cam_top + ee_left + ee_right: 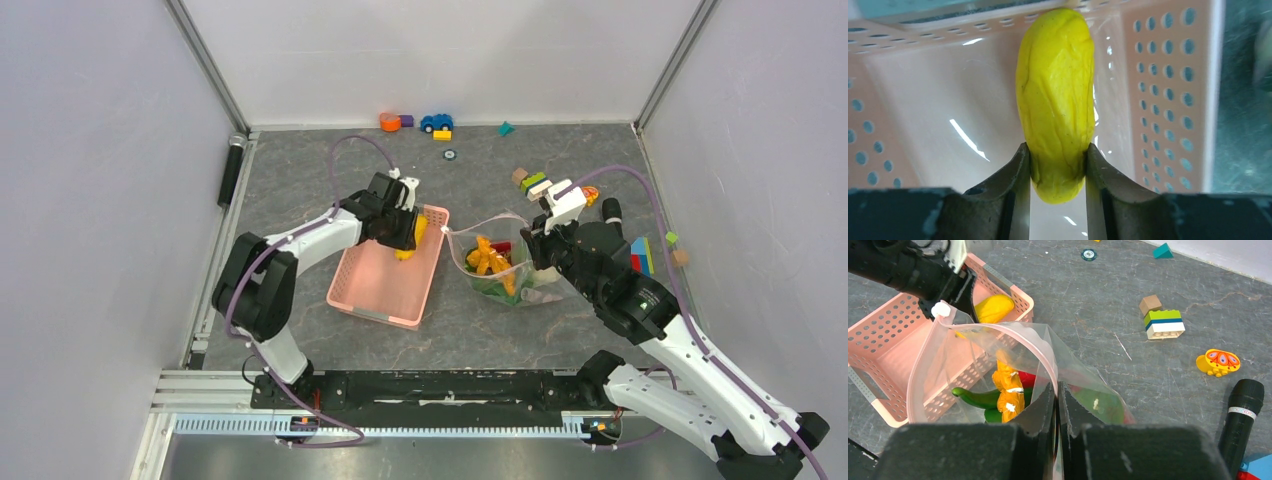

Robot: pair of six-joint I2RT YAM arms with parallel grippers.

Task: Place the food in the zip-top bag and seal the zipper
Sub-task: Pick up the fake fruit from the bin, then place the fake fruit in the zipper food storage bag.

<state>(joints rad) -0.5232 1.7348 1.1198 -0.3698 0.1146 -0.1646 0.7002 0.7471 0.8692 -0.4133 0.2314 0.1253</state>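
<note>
My left gripper point(408, 240) is shut on the yellow-green mango point(1057, 100) and holds it inside the pink basket point(368, 290), at its far right corner; the mango also shows in the right wrist view point(993, 307). My right gripper point(1056, 390) is shut on the pinkish zip edge of the clear zip-top bag point(998, 347) and holds its mouth open beside the basket. Inside the bag point(495, 265) lie orange and yellow pieces point(1009, 390), a green piece point(973, 397) and something red. The white slider tab point(941, 309) sits at the far end of the zipper.
Loose blocks point(1163, 322), a brown cube point(1150, 304), a butterfly toy point(1219, 361) and a black cylinder point(1243, 410) lie right of the bag. A toy car point(436, 122) and more blocks stand by the back wall. White walls enclose the table.
</note>
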